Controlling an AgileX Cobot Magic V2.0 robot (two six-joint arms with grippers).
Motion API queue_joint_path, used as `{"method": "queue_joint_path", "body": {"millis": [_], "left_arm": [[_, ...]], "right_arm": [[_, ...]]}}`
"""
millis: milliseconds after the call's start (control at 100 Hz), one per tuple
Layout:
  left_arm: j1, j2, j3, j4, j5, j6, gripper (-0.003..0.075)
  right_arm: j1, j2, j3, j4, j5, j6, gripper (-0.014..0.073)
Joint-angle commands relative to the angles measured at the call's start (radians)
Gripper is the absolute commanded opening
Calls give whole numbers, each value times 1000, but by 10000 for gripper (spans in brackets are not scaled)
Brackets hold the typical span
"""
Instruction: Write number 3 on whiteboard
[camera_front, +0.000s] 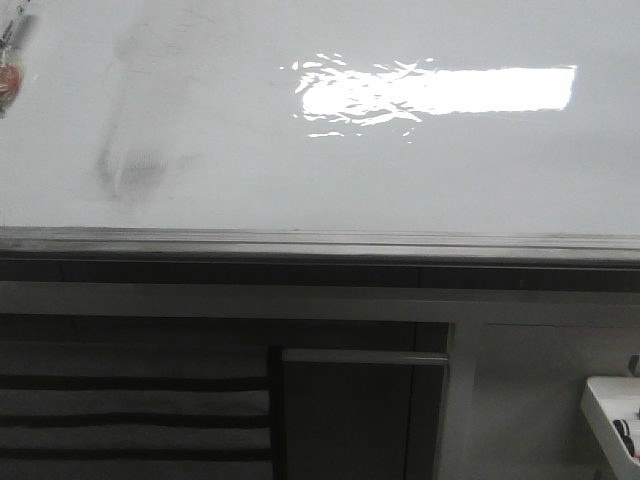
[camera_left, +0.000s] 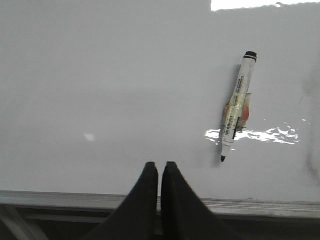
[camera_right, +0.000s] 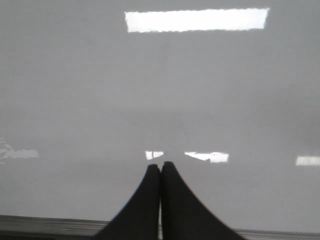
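The whiteboard (camera_front: 300, 180) is glossy white with a grey metal edge frame (camera_front: 320, 243). No drawn number 3 shows in any view. A white marker (camera_left: 238, 105) with a black cap end and a bare dark tip lies on the board (camera_left: 100, 90) in the left wrist view, tape around its middle. My left gripper (camera_left: 160, 165) is shut and empty, above the board's near edge, to the left of the marker's tip and apart from it. My right gripper (camera_right: 161, 164) is shut and empty over bare board (camera_right: 160, 90). Neither gripper shows in the front view.
A grey erased smudge (camera_front: 135, 165) marks the board at the left in the front view. A bright light reflection (camera_front: 440, 92) lies on it. Part of the marker (camera_front: 8, 70) shows at the far left edge. A white tray (camera_front: 615, 410) sits below at the right.
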Motion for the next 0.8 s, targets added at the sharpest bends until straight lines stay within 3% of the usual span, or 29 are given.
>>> {"method": "queue_joint_path", "body": {"millis": [0,50,130,220,290,350,410,790], "left_arm": [[-4,14,-33,37,-70,11,-14],[-4,14,-33,30,-72,11,1],[-4,14,-33,22,-72,6,73],[-4,14,-33,22,-79,6,236],[-4,14,-33,22,-83,6,403],[-4,14,-33,12,-96,4,494],[-4,14,-33,-15,-98,1,524],[-4,14,-33,-39,-100,1,482]], "right_arm": [[-1,15,-35,-14,-103,-11,-15],[-1,17,-35,-28,-112,-11,65],[-1,17,-35,-35,-114,-11,261],[-1,17,-35,-35,-104,-11,461],[-1,17,-35,-35,-104,-11,551],[-1,17,-35,-35,-104,-11,572],[-1,17,-35,-35,-104,-11,568],[-1,17,-35,-35,-104,-11,568]]}}
